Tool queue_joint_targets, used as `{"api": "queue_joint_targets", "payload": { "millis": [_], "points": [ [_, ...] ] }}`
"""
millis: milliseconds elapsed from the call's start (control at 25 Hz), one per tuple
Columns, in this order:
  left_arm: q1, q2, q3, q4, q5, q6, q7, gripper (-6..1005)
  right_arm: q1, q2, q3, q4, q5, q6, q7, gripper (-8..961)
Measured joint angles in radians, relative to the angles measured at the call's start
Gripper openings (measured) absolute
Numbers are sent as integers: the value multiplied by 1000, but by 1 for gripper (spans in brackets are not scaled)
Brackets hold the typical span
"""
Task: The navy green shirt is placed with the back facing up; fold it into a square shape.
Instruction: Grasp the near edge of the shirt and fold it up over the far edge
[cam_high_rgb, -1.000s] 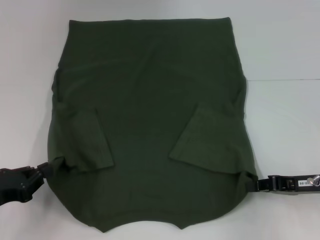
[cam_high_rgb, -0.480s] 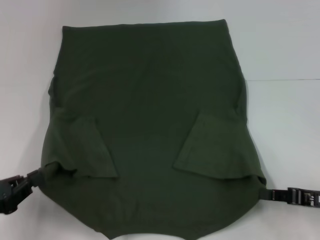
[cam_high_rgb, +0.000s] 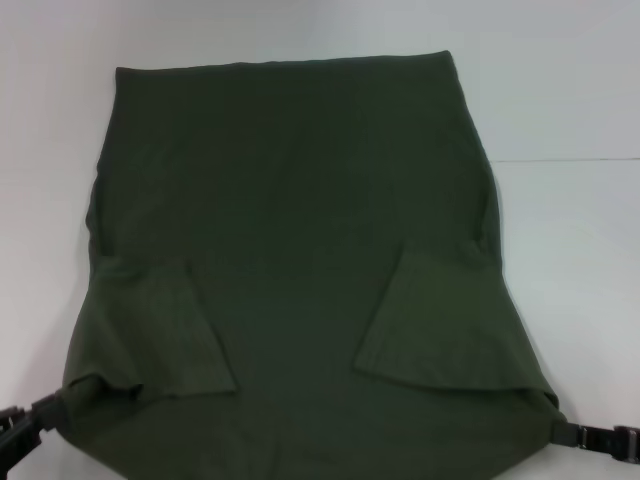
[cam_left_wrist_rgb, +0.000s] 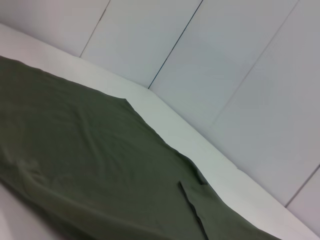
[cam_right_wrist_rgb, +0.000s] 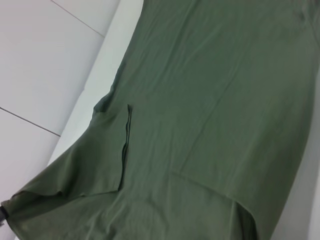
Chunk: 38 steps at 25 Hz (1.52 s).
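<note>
With both claws, left gripper (cam_high_rgb: 45, 412) and right gripper (cam_high_rgb: 562, 432), clamped on the navy green shirt (cam_high_rgb: 300, 250), they should lift evenly, keeping the near edge taut.

left pincer (cam_high_rgb: 52, 408), right pincer (cam_high_rgb: 560, 432), both clamped, low

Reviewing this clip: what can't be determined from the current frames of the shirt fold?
- Navy green shirt: its near edge, collar included, is cut off by the head view's bottom edge.
- Left gripper: only partly in the head view at the shirt's corner; cloth hides its fingertips.
- Right gripper: likewise at the other corner, fingertips under cloth.
- Shirt's underside: hidden against the table, so any lettering is unseen.
</note>
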Motion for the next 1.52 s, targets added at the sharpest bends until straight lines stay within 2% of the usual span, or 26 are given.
{"api": "queue_joint_targets", "payload": {
  "millis": [440, 720, 920, 1080, 1280, 1520],
  "points": [
    [72, -4, 1, -1, 1, 70, 6, 40, -69, -8, 76, -1, -5, -105, -60, 30],
    [100, -8, 0, -2, -1, 104, 5, 40, -75, -17, 84, -4, -10, -134, -60, 30],
    [92, -2, -13, -8, -5, 106, 0, 40, -51, -23, 117, -15, -4, -138, -37, 31],
    [42, 9, -38, -11, -2, 94, -13, 40, 7, -28, 163, -15, -3, -120, -35, 31],
    [-61, 24, -44, -21, -3, 38, -41, 40, 96, -42, 185, -1, -2, -59, -34, 31],
    [-226, 85, -35, -108, 1, -88, -72, 40, 198, -64, 187, 14, 0, 44, 6, 31]
  ]
}}
